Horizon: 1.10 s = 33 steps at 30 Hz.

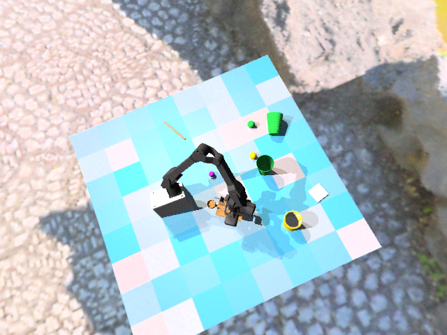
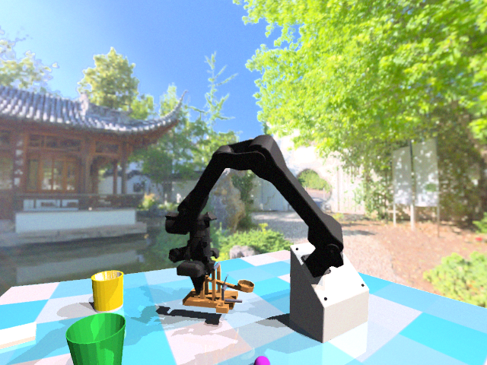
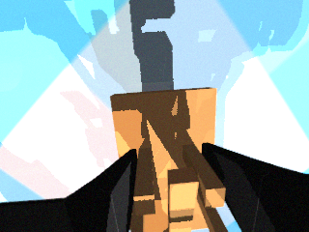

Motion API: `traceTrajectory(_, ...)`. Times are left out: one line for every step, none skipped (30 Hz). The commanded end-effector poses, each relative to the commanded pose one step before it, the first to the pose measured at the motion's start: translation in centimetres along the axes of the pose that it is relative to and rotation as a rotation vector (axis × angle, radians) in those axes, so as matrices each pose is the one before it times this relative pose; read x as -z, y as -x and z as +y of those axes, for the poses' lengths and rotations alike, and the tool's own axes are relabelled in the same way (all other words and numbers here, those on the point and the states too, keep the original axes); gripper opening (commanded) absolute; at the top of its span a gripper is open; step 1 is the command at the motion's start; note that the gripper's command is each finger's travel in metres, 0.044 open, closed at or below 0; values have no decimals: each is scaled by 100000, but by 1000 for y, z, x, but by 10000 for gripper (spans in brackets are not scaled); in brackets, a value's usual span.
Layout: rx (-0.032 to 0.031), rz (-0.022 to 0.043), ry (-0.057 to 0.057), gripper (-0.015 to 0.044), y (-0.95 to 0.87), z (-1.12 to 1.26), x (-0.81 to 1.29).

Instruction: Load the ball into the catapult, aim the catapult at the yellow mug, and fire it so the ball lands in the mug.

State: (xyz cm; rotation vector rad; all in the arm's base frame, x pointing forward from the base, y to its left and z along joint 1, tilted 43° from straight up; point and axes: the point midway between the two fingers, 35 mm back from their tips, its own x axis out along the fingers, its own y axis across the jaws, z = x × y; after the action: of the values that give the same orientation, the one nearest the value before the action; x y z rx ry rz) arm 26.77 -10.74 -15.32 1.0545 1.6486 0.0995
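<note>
Between the jaws: the wooden catapult (image 3: 166,145), clamped at its frame.

The arm (image 2: 275,172) arches up from its base and drops the gripper (image 2: 196,280) straight down; the exterior view shows the catapult's cup jutting toward the base. Only the top view shows 3 balls behind the gripper, the purple ball (image 1: 211,174) nearest, and the yellow mug (image 1: 292,220) off to 1 side.

two green cups (image 1: 274,123) (image 1: 265,164), a white card (image 1: 318,192) and an orange stick (image 1: 174,130) sit apart on the checkered desk (image 1: 187,273).
</note>
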Motion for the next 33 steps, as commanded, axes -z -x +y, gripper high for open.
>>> traceTrajectory(-300, -731, 4390, 0, 256, 443, -318)
traceTrajectory(0, 0, 0, 0, 0, 0, 0)
traceTrajectory(0, 0, 0, 0, 0, 0, 0)
traceTrajectory(-8, 4, 17, 0, -1, 122, -4)
traceTrajectory(0, -1, 0, 0, -28, 1, -2)
traceTrajectory(0, -2, 0, 0, -83, 3, -7)
traceTrajectory(0, -3, 0, 0, -111, 4, -8)
traceTrajectory(0, -4, 0, 0, -160, 7, -11)
traceTrajectory(-1, -4, 0, 0, -167, 7, -11)
traceTrajectory(-1, -3, 0, 0, -168, 7, -10)
traceTrajectory(-2, -3, 0, 0, -168, 7, -9)
traceTrajectory(-3, -2, 0, 0, -168, 7, -8)
traceTrajectory(-3, -2, 0, 0, -167, 7, -7)
traceTrajectory(-4, -1, 1, 0, -167, 7, -6)
traceTrajectory(-4, 0, 1, 0, -167, 7, -5)
traceTrajectory(-5, 0, 1, 0, -167, 7, -5)
traceTrajectory(-6, 1, 1, 0, -167, 7, -4)
traceTrajectory(-6, 1, 1, 0, -167, 7, -3)
traceTrajectory(-7, 2, 1, 0, -166, 7, -2)
traceTrajectory(-7, 2, 1, 0, -166, 7, -1)
traceTrajectory(-8, 3, 1, 0, -166, 7, 0)
traceTrajectory(-8, 3, 2, 0, -166, 6, 1)
traceTrajectory(-9, 4, 2, 0, -165, 6, 2)
traceTrajectory(-10, 5, 2, 0, -165, 6, 3)
traceTrajectory(-10, 5, 2, 0, -165, 6, 4)
traceTrajectory(-11, 6, 2, 0, -165, 6, 5)
traceTrajectory(-11, 6, 2, 0, -164, 6, 6)
traceTrajectory(-12, 7, 2, 0, -164, 6, 7)
traceTrajectory(-12, 8, 2, 0, -164, 6, 7)
traceTrajectory(-13, 8, 3, 0, -164, 6, 8)
traceTrajectory(-13, 9, 3, 0, -163, 6, 9)
traceTrajectory(-14, 9, 3, 0, -163, 6, 10)
traceTrajectory(-14, 10, 3, 0, -163, 6, 11)
